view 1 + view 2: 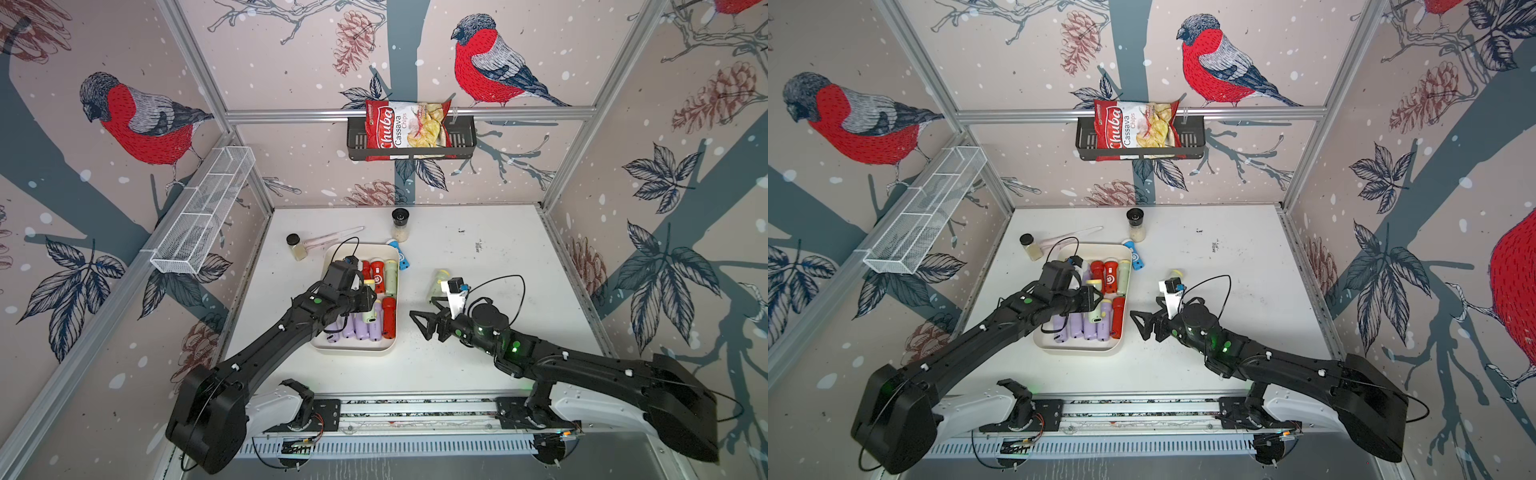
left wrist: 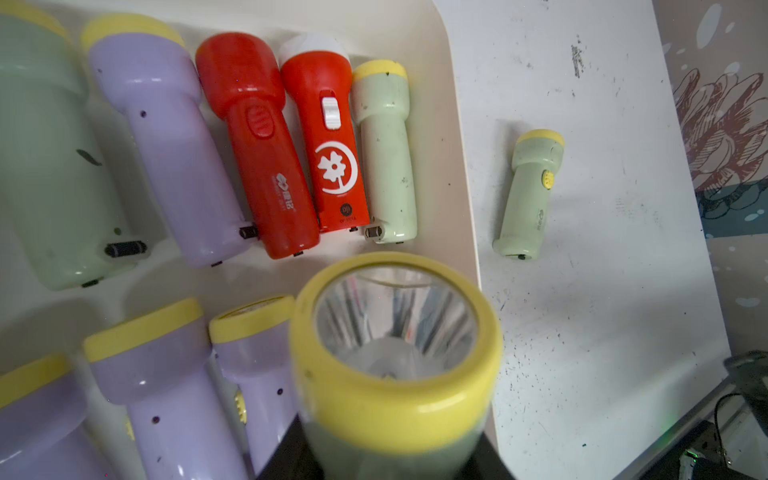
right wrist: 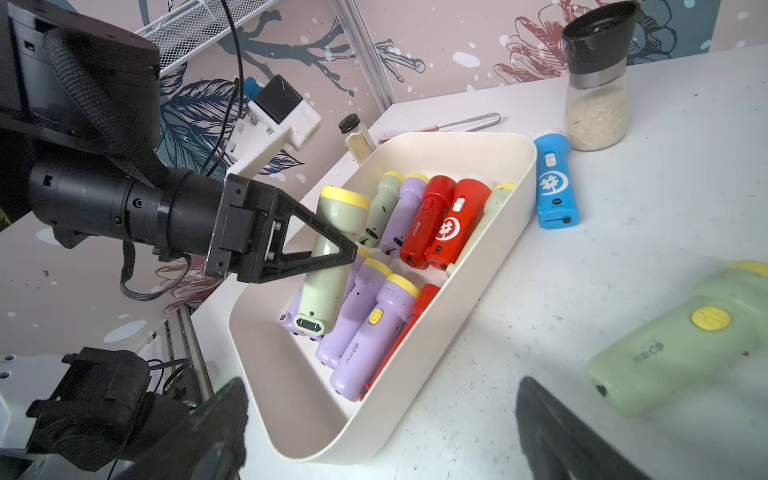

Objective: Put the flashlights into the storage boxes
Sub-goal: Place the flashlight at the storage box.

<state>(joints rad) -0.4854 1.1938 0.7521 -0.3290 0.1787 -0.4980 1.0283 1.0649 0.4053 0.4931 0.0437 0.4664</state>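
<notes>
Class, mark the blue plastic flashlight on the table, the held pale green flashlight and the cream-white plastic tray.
Blue plastic flashlight (image 3: 555, 183): right wrist view, on its white flower logo.
Held pale green plastic flashlight (image 3: 322, 291): right wrist view, on its barrel.
Cream-white rectangular plastic tray (image 3: 270, 374): right wrist view, on its bare inner wall.

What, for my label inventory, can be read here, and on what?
"Chuba": chips bag in the black basket.
"Cassava Chips": same bag.
White flower-in-crescent sign: white-switch red flashlight, blue flashlight.
Print on plain red flashlight and loose green flashlight: too blurred to read.
</notes>
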